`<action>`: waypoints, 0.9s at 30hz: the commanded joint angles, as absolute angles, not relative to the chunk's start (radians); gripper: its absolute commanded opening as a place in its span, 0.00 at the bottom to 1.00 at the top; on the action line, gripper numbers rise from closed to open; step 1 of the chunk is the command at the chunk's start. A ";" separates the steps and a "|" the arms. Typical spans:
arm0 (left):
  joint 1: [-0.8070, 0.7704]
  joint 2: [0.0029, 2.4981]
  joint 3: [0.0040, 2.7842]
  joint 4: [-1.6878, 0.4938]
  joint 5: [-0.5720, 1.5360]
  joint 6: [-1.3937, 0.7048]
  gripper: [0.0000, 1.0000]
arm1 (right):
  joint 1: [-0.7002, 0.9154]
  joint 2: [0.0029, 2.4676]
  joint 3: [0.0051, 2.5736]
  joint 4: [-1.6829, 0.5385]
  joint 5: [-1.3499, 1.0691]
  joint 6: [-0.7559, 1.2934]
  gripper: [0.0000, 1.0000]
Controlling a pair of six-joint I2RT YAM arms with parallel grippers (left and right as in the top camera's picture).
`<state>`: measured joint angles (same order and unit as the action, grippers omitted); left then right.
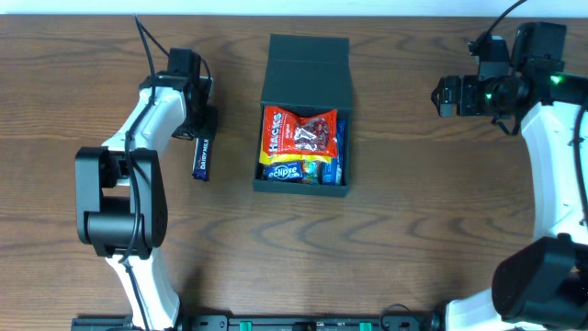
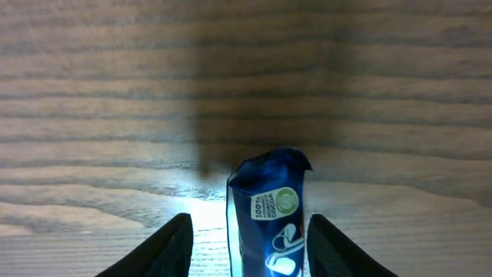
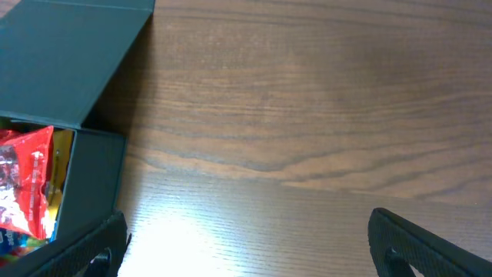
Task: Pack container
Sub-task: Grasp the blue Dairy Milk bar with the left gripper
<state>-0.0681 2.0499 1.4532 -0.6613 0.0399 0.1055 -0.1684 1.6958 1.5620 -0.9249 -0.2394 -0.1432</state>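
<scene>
The dark teal container (image 1: 306,64) stands at the table's middle with its flap lid folded back. It holds a red snack bag (image 1: 296,134) and blue packets. It also shows in the right wrist view (image 3: 61,61). A dark blue chocolate bar (image 1: 202,157) lies on the table left of the container. My left gripper (image 1: 199,124) is open over the bar's far end; in the left wrist view the bar (image 2: 269,215) lies between the two fingers (image 2: 247,250), with a gap on each side. My right gripper (image 1: 444,96) is open and empty, right of the container.
The tabletop is brown wood (image 1: 413,211). The white arm bases stand at the near left and near right. The right gripper's fingers (image 3: 246,238) are spread wide above bare wood beside the container's wall.
</scene>
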 commanded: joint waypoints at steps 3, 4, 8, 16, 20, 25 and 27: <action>-0.075 2.042 1.425 -0.640 0.016 0.078 0.49 | -0.175 1.696 1.555 -0.933 -0.251 -0.159 0.99; -0.077 2.042 1.425 -0.637 0.016 0.077 0.49 | -0.175 1.696 1.555 -0.932 -0.252 -0.159 0.99; -0.077 2.042 1.407 -0.614 0.016 0.078 0.49 | -0.175 1.696 1.555 -0.937 -0.252 -0.159 0.99; -0.078 2.042 1.371 -0.578 0.019 0.078 0.44 | -0.175 1.696 1.555 -0.957 -0.252 -0.159 0.99; -0.078 2.042 1.369 -0.575 0.019 0.078 0.43 | -0.175 1.696 1.555 -0.958 -0.252 -0.159 0.99; -0.079 2.042 1.368 -0.575 0.035 0.077 0.36 | -0.175 1.696 1.555 -0.958 -0.251 -0.159 0.99; -0.079 2.042 1.368 -0.575 0.041 0.077 0.31 | -0.175 1.696 1.555 -0.958 -0.252 -0.159 0.99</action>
